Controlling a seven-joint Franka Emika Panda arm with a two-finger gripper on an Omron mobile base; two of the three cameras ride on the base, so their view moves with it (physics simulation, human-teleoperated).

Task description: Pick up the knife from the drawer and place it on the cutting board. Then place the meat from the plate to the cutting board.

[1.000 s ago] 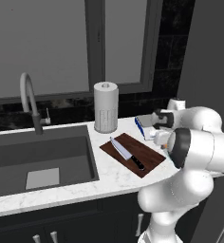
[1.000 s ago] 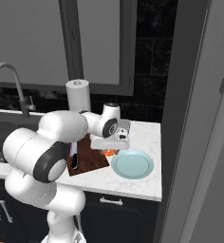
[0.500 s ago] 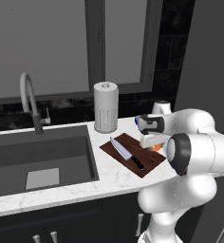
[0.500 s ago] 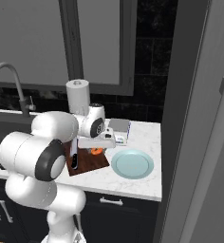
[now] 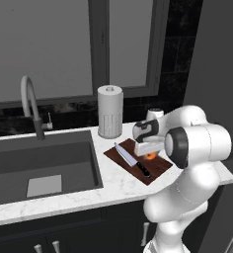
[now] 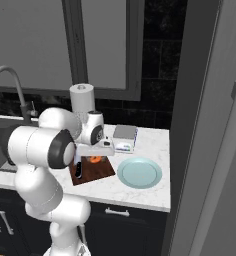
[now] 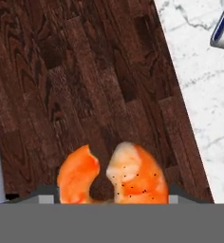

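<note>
Hand view: meat [image 7: 115, 178] over cutting board [image 7: 85, 90], seemingly claw-held.

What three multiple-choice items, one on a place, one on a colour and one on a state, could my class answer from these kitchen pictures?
1. Where does the knife lie?
A. in the sink
B. on the cutting board
C. on the plate
2. What colour is the plate?
A. pale blue-green
B. red
C. black
3. What is on the plate?
A. the meat
B. the knife
C. nothing

Answers: 1 B, the blade and black handle rest across the reddish-brown board. 2 A, the round plate beside the board is pale blue-green. 3 C, its surface is bare, and the orange meat sits over the board, under the gripper.
</note>
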